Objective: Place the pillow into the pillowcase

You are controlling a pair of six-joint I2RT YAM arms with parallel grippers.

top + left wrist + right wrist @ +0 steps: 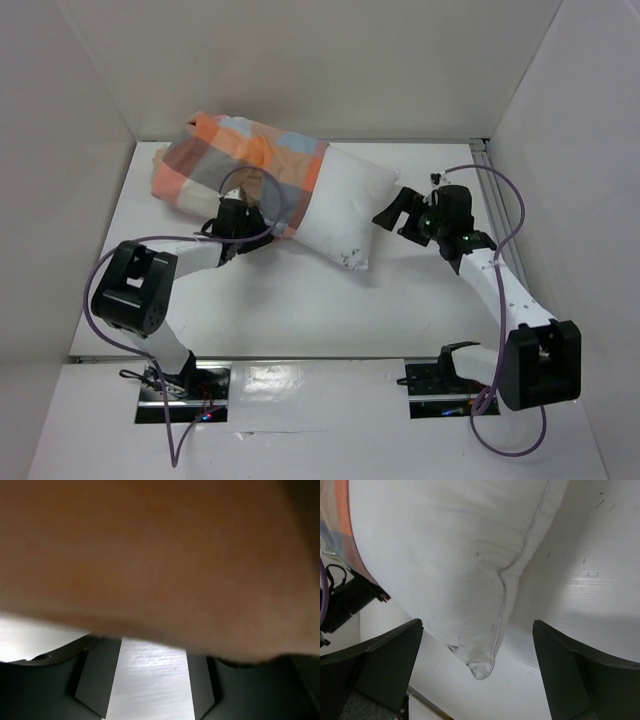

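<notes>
The white pillow (345, 205) lies at the back of the table, its left half inside the checked pillowcase (240, 165). My left gripper (262, 218) sits at the pillowcase's near edge, partly under the fabric. In the left wrist view blurred orange pillowcase fabric (160, 560) hangs over the gripper (154, 652); the fingers (97, 680) stand apart with bare table between them, tips hidden. My right gripper (393, 210) is open beside the pillow's bare right end. In the right wrist view the gripper (477, 625) straddles the pillow's (450, 555) near corner without touching it.
White walls close in the table on the left, back and right. A metal rail (487, 170) runs along the right edge. The left arm's purple cable (245, 180) loops over the pillowcase. A strip of pillowcase (332, 515) shows at the left of the right wrist view.
</notes>
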